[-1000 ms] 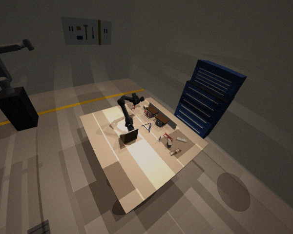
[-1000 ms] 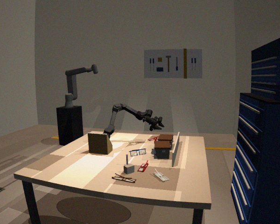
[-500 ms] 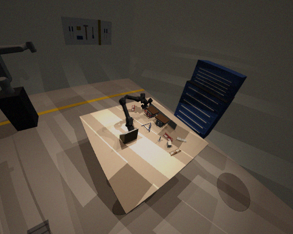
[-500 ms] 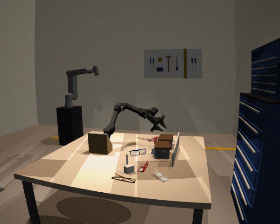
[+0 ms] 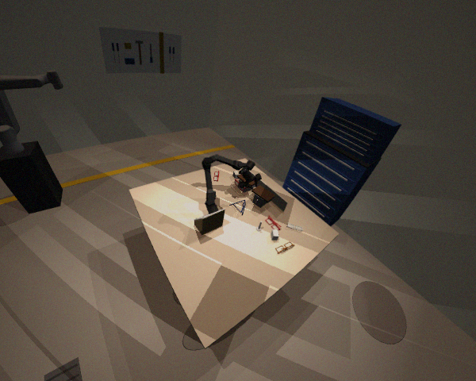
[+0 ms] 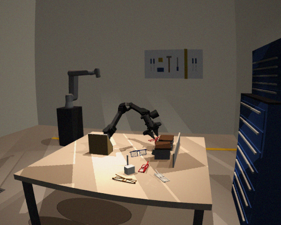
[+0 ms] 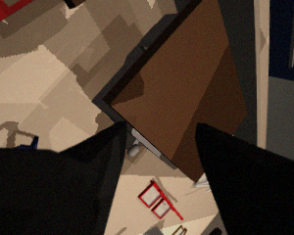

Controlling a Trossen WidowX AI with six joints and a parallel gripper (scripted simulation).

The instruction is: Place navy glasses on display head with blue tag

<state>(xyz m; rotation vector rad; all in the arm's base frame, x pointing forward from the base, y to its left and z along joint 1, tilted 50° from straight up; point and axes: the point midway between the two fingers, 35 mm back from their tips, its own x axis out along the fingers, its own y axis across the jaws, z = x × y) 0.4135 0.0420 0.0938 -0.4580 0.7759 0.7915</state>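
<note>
The navy glasses (image 5: 243, 206) (image 6: 138, 150) stand on the table between the arm's base and the heads, temples spread; a bit of them shows at the left in the wrist view (image 7: 35, 143). Two display heads have flat brown tops. The nearer head (image 5: 263, 193) (image 6: 162, 145) (image 7: 181, 83) fills the middle of the wrist view. The farther head (image 6: 166, 137) is largely covered by the gripper in the top view, with red glasses at its front. No tag colour can be made out. My gripper (image 6: 156, 138) (image 7: 161, 129) is partly open and empty, above the heads.
An upright panel (image 5: 277, 199) (image 6: 176, 150) stands behind the heads. A dark box-like stand (image 5: 210, 222) (image 6: 99, 144) is near the arm's base. Red glasses (image 5: 273, 223) (image 6: 143, 167), pale glasses (image 5: 294, 227) (image 6: 161, 176), brown glasses (image 5: 285, 248) (image 6: 124, 179) and a grey block (image 5: 274, 235) (image 6: 129, 169) lie toward the front.
</note>
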